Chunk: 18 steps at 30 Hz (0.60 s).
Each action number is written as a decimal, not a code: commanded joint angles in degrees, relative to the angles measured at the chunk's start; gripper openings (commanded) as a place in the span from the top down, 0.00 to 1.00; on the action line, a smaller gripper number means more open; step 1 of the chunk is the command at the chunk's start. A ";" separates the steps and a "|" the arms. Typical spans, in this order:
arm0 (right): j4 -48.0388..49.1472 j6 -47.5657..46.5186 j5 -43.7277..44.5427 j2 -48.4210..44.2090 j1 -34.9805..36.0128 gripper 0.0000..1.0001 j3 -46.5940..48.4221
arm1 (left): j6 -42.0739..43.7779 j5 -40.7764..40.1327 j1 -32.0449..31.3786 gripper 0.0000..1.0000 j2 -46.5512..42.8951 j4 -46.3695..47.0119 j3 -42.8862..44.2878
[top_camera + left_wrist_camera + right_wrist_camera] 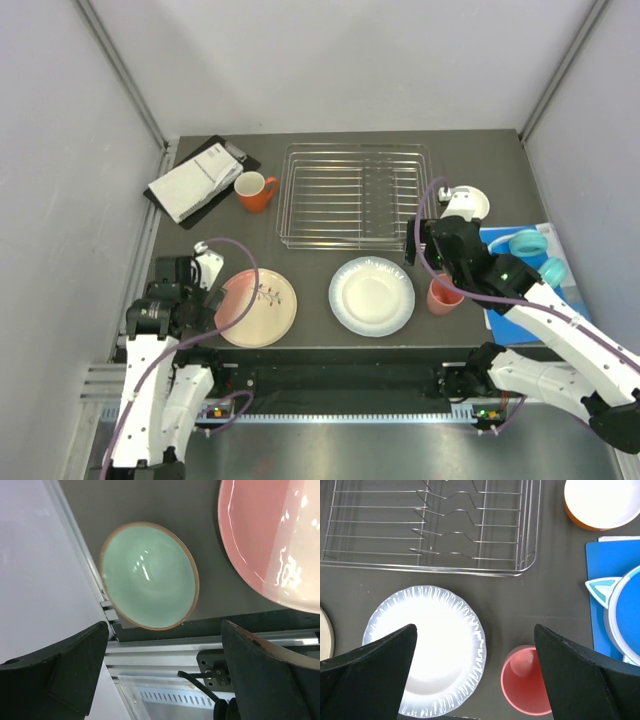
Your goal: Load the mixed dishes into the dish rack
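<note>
Seeing both pincers released on your rig, nothing held. Your left gripper has jaws spread wide, hovering over the mint green bowl, which sits by the left edge of the table, just beside the pink-and-cream plate. Top cam doesn't show the bowl, arm's in front. Your right gripper is wide open too, above the gap btwn the white plate and salmon-pink cup, both just in front of the dish rack. The orange mug stands upright left of the rack, near the booklet. All the dishes are on the table, outside the rack.
</note>
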 commanded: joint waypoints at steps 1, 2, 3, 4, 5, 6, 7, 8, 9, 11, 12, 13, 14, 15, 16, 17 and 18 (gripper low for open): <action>3.82 0.25 0.27 0.46 0.74 0.00 -0.43 | 2.09 -1.32 0.12 0.02 2.32 4.72 -3.71; 4.08 0.25 0.36 0.63 0.74 0.00 -0.43 | 2.18 -1.32 0.12 0.02 4.24 5.60 -4.41; 4.17 0.16 0.27 0.72 0.74 0.00 -0.69 | 2.01 -1.32 0.21 0.03 5.39 7.17 -4.59; 4.26 0.16 0.27 0.72 0.74 0.00 -0.78 | 2.01 -1.50 0.12 0.03 6.45 8.06 -4.77; 4.43 0.07 0.27 0.72 0.74 0.00 -0.87 | 1.83 -1.67 0.12 0.04 8.46 8.85 -4.94; 4.61 -0.01 0.19 0.64 0.83 0.00 -1.13 | 1.83 -1.76 0.12 0.04 9.52 9.47 -4.77; 4.70 -0.02 0.19 0.63 0.74 0.00 -1.22 | 1.57 -1.85 0.12 0.05 10.66 10.78 -4.86; 4.79 -0.10 0.27 0.55 0.74 0.00 -1.31 | 1.13 -2.46 0.12 0.05 12.50 11.40 -5.12; 4.79 -0.19 0.27 0.55 0.74 0.00 -1.39 | 1.13 -2.64 0.12 0.05 13.31 12.28 -5.29; 4.88 -0.19 0.45 0.64 0.65 0.00 -1.48 | 1.39 -2.64 0.12 0.04 15.41 13.95 -6.34; 4.96 -0.19 0.36 0.63 0.74 0.00 -1.48 | 1.83 -2.90 0.12 0.04 15.94 14.57 -6.96; 4.79 -0.19 0.45 0.63 0.74 0.00 -1.40 | 2.18 -3.34 0.12 0.04 16.38 15.44 -7.66; 4.61 -0.10 0.45 0.63 0.74 0.00 -1.31 | 2.88 -3.95 0.12 0.04 17.17 17.45 -9.32; 4.61 -0.19 0.62 0.55 0.74 0.00 -1.13 | 3.15 -3.96 0.12 0.04 17.44 17.99 -9.95; 4.52 -0.10 0.62 0.37 0.74 0.00 -1.13 | 3.24 -3.96 0.12 0.04 17.79 18.61 -10.48; 4.44 -0.10 0.62 0.28 0.74 0.00 -1.13 | 3.24 -3.87 0.21 0.04 18.40 19.22 -11.18; 4.44 -0.10 0.71 0.28 0.74 0.00 -1.13 | 3.15 -3.70 0.12 0.04 18.67 19.49 -11.45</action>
